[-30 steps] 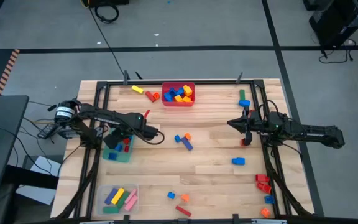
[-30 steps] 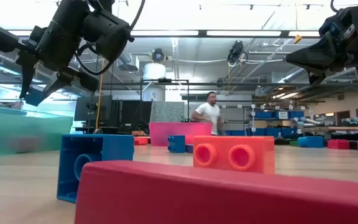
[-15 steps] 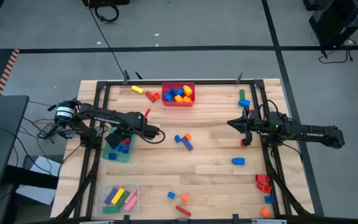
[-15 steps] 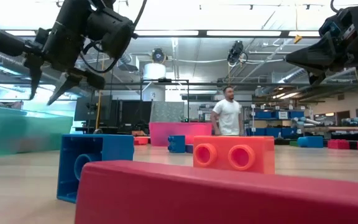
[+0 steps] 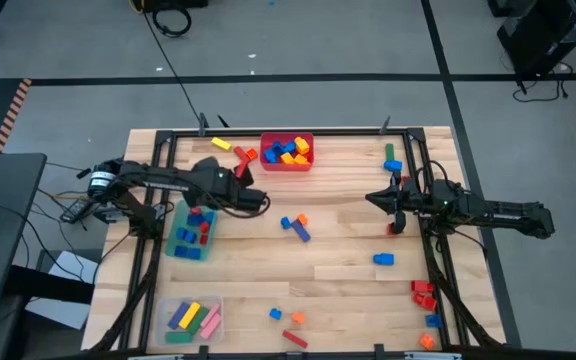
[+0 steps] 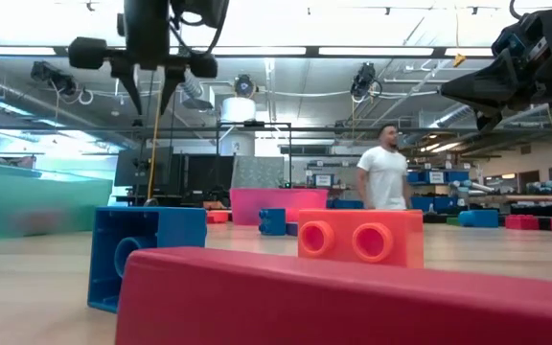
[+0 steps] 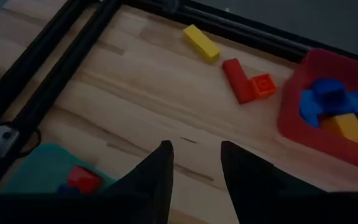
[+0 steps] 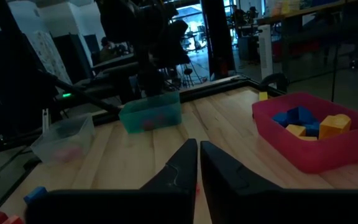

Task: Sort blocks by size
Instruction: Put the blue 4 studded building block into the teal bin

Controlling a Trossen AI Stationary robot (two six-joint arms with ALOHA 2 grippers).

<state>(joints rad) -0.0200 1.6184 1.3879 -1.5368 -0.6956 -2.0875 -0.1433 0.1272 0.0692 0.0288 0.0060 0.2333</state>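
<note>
I've got the left gripper (image 5: 260, 200) up off the table, hanging over bare wood between the green bin (image 5: 190, 233) and the red bin (image 5: 287, 152); fingers (image 7: 160, 177) parted with a clear gap, nothing between them. From its wrist cam I see a yellow block (image 7: 202, 43) and a red block (image 7: 235, 79) with a small orange block (image 7: 263, 84) touching it, all lying near the table's back rail, just beside the red bin, which holds blue and yellow blocks (image 5: 290, 151). Green bin has red and blue pieces in it. Clear bin (image 5: 190, 318) at the near left corner holds long bars: blue, yellow, green, pink. Right gripper (image 5: 374, 198) is parked over the right side of the table, fingers (image 8: 180, 163) pressed together and empty. Loose blocks still out: a blue and orange cluster (image 5: 294, 224) mid-table, one blue block (image 5: 383, 259) nearer the right arm, green and blue ones (image 5: 392, 158) by the right rail, a red, blue and orange group (image 5: 425, 300) at the near right corner, and a few small ones (image 5: 288, 320) along the near edge. Low cam is mostly filled by a red bar (image 6: 343, 297), with a blue block (image 6: 142, 254) and an orange block (image 6: 360, 237) behind it. A person in a white shirt (image 6: 385, 177) stands in the room behind.
</note>
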